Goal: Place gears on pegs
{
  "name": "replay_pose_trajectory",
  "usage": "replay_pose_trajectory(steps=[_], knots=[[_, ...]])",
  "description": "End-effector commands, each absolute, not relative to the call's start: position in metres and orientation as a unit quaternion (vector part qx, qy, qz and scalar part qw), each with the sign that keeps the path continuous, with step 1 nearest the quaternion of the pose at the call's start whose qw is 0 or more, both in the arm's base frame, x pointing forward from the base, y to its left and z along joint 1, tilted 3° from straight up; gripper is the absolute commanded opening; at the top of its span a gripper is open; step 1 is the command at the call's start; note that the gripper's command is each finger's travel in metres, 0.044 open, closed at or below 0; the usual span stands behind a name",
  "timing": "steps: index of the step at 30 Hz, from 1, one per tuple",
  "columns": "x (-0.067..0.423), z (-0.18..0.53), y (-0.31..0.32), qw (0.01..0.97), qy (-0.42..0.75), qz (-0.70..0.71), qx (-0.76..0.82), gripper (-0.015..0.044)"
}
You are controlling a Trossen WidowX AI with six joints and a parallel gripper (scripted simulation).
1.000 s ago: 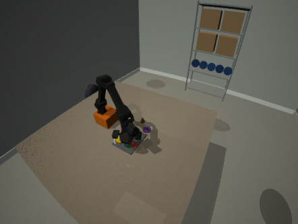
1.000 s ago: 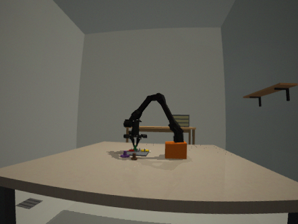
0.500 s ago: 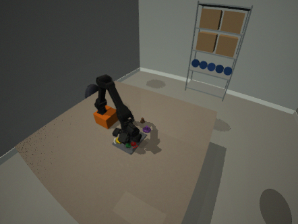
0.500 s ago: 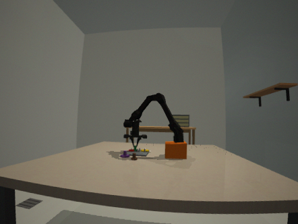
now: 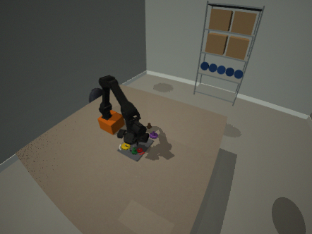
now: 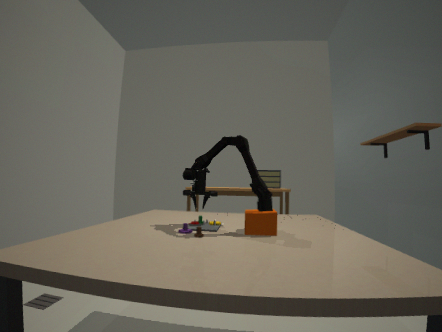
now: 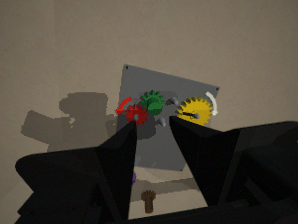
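- The black parallel-jaw gripper (image 5: 135, 141) (image 6: 199, 207) (image 7: 152, 122) points down above the grey board (image 5: 138, 158) (image 6: 212, 229) (image 7: 161, 159), its fingers parted partway.
- Nothing is between the fingers; their tips are clear of the board and gears.
- The green gear (image 5: 134, 151) (image 6: 200, 220) (image 7: 152, 102), with its upright handle, is on the board, close against the red gear (image 5: 140, 150) (image 6: 194, 223) (image 7: 132, 115); I cannot tell whether it sits fully flat.
- The yellow gear with a black stripe (image 5: 126, 146) (image 6: 215, 223) (image 7: 194, 114) is on the board's other side, apart from the green one.
- Two bare pegs (image 7: 172, 101) show between the green and yellow gears.
- Off the board, on the table (image 5: 159, 183) (image 6: 225, 265) (image 7: 60, 25), stand a purple gear (image 5: 153, 135) (image 6: 185, 229) (image 7: 134, 177) and, near it, a small brown gear (image 5: 149, 126) (image 6: 199, 232) (image 7: 148, 199).
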State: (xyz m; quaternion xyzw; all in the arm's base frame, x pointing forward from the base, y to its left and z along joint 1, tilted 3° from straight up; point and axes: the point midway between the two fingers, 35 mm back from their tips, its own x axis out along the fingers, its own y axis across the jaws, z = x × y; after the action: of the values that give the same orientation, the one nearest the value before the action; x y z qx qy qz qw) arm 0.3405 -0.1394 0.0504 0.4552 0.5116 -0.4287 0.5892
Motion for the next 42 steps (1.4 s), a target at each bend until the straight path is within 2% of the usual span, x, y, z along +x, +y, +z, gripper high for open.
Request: replay_pose_trajectory(steps=[1,8,9,17,42], knots=[[0.347,0.044,-0.102,0.614,0.549,-0.391,0.411,0.0245],[0.349,0.039,0.012,0.692,0.621,-0.256,0.263,0.0429],[0.347,0.038,0.027,0.702,0.626,-0.238,0.242,0.044],[0.308,0.035,0.135,0.734,0.673,-0.059,0.063,0.044],[0.312,-0.005,0.135,0.735,0.674,-0.055,0.059,0.044]])
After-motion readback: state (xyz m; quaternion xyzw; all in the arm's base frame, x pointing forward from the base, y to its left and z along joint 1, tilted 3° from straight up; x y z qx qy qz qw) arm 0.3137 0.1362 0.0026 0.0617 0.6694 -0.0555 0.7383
